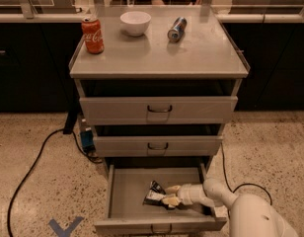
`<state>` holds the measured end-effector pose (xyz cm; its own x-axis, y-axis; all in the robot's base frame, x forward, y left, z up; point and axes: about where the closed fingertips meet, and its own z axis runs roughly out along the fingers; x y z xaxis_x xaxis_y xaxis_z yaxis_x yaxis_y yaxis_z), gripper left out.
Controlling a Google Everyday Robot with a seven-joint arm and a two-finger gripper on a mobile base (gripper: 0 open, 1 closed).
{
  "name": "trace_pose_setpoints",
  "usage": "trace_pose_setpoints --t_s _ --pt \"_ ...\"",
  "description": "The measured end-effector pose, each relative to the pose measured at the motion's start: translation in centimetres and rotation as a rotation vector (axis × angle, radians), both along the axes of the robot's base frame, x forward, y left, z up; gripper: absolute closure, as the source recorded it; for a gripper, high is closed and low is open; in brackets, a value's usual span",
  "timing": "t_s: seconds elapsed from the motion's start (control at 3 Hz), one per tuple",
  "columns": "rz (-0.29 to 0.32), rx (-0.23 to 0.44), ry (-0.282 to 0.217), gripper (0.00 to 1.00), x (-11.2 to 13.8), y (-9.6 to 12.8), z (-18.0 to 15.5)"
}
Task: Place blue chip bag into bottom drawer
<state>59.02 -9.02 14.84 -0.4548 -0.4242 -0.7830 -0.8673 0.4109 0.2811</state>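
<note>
gripper: the gripper (168, 195) is reached low into the open drawer from the right, its pale fingers (172, 188) spread open around the right end of the bag, one above and one below it.
blue chip bag: the blue chip bag (153, 194) lies inside the bottom drawer (132, 224), near the middle of the tray floor; whether it rests fully on the floor or is slightly lifted cannot be told.
why it was held so: a grip on one end let the flat, crumpled foil trail ahead of the wrist and settle without the arm (216, 194) needing to go deeper.
bottom drawer: pulled well out, so the tray is open from above, while the middle drawer (157, 145) and top drawer (159, 109) sit further in and leave room for the reach.
stage, as judged: the bag is already within the walls; what looks left is drawing back.
risk: light foil may cling to a pad and lift out with it.
cabinet top: a red cola can (93, 34) upright, a white bowl (135, 22), and a blue-silver drink can (176, 28) on its side, all well apart from the work.
</note>
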Motion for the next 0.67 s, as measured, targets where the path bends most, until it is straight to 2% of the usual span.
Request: trace_pose_setpoints --t_s 0.33,0.67 --pt "0.0 0.0 0.0 0.0 0.0 0.01 0.0" --pt "0.0 0.0 0.0 0.0 -0.01 0.01 -0.01"
